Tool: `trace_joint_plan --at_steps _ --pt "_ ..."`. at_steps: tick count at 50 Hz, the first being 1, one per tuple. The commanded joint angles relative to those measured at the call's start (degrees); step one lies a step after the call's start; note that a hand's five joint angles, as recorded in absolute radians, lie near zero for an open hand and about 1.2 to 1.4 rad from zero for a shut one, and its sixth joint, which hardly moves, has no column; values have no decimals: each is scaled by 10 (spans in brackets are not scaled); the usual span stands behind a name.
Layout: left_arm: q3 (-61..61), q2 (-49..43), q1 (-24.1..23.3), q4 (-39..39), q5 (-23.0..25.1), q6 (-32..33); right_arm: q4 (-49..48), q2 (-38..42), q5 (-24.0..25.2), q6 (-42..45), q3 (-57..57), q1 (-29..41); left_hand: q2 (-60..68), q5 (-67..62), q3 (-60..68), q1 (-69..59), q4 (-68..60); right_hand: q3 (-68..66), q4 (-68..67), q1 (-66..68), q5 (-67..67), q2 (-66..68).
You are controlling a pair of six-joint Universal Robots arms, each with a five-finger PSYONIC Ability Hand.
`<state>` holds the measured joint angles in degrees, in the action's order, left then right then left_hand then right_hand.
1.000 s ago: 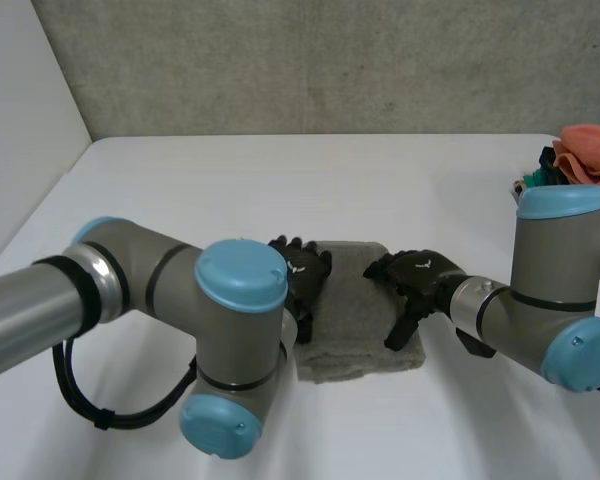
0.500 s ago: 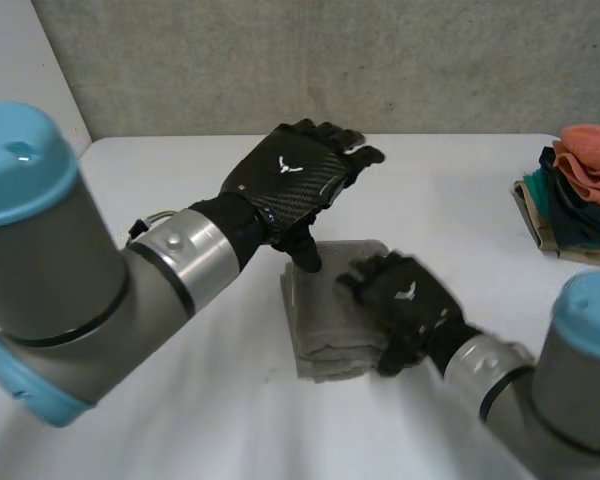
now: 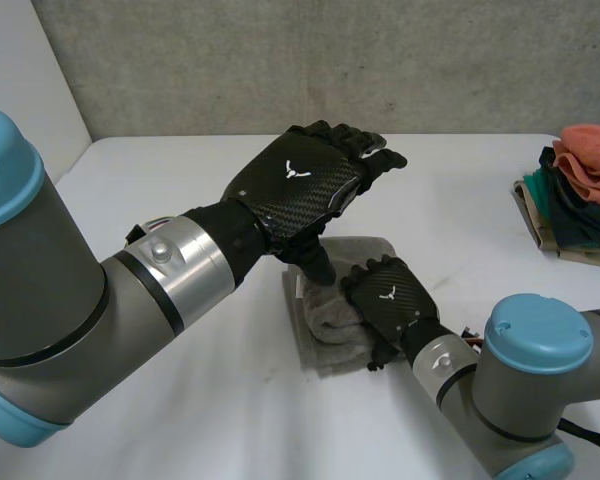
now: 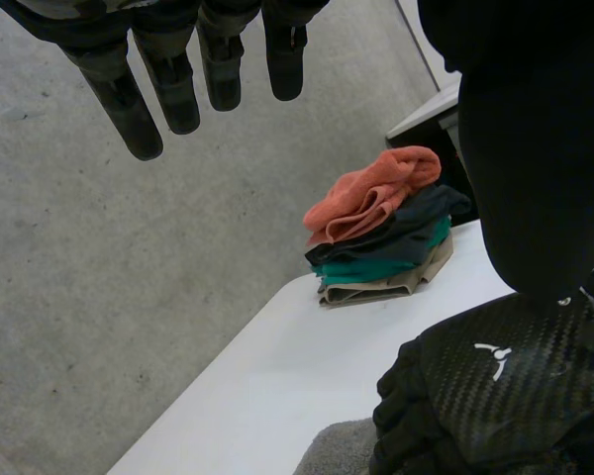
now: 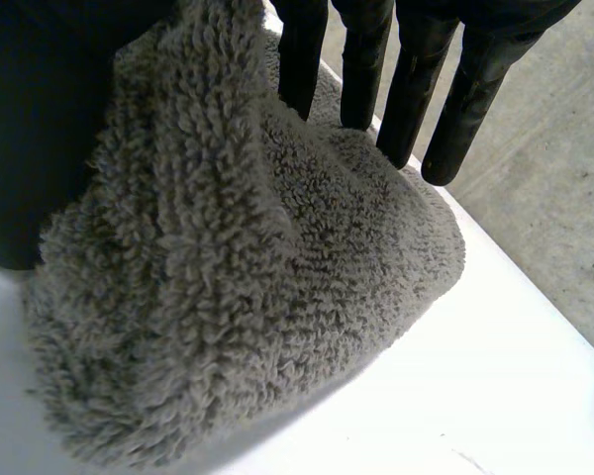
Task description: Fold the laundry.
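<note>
Above the towel (image 3: 327, 325), left hand (image 3: 298, 187) hovers spread; right hand (image 3: 391, 301) pinches it.

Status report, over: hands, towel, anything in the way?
Left hand open, raised over the grey towel. Right hand pinching it, cloth bunched. Folded stack sits apart, nothing blocking.

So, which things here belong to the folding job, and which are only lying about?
Part of the job:
- grey towel, bunched up in the middle
- right hand, pinching the towel between thumb and fingers
- left hand, open, raised above the towel

Only lying about:
- stack of folded clothes, at the far right edge of the table, apart from both hands
</note>
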<state>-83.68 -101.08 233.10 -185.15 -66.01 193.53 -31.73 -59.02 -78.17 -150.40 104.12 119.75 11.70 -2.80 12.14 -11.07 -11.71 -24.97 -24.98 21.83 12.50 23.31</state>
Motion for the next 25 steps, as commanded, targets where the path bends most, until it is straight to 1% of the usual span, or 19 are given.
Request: trace_joint_plan --at_steps 1,3,5,7,8,9,15,18,19,22,25 --pt "-1 0 1 1 -1 0 2 25 0 -1 -27 1 26 -15 21 -32 -25 -56 -56 88 81 73" --pt "-2 0 1 0 -1 0 2 25 0 -2 -31 0 26 -15 21 -32 -25 -75 -75 106 99 91" --pt "-2 0 1 0 -1 0 2 25 2 -3 -37 0 24 -13 19 -30 -24 -185 -185 217 210 202" --pt "-3 0 1 0 -1 0 2 25 2 -6 -43 0 22 -11 18 -28 -22 -355 -355 386 380 372" --pt "-3 0 1 0 0 0 2 24 1 -10 -50 -3 22 -11 18 -28 -22 -506 -506 537 530 522" --pt "-3 1 1 0 -1 0 2 24 1 -10 -53 -5 22 -11 18 -28 -22 -550 -550 581 575 566" --pt "-3 2 2 0 -1 0 7 12 -1 -10 -80 -7 22 -11 18 -28 -22 -550 -550 582 575 567" --pt "-3 8 2 0 -1 0 10 -1 0 -10 -103 -28 22 -11 18 -28 -22 -550 -550 582 575 567" --pt "-3 11 3 0 -1 0 11 -8 6 -9 -114 -47 22 -11 18 -28 -22 -550 -550 582 575 567" --pt "-3 18 5 0 -1 0 10 -19 16 -4 -136 -71 22 -11 18 -28 -22 -550 -550 582 575 567" --pt "-3 23 9 0 -1 -1 11 -32 42 -5 -186 -93 22 -11 18 -28 -22 -550 -550 582 575 567"
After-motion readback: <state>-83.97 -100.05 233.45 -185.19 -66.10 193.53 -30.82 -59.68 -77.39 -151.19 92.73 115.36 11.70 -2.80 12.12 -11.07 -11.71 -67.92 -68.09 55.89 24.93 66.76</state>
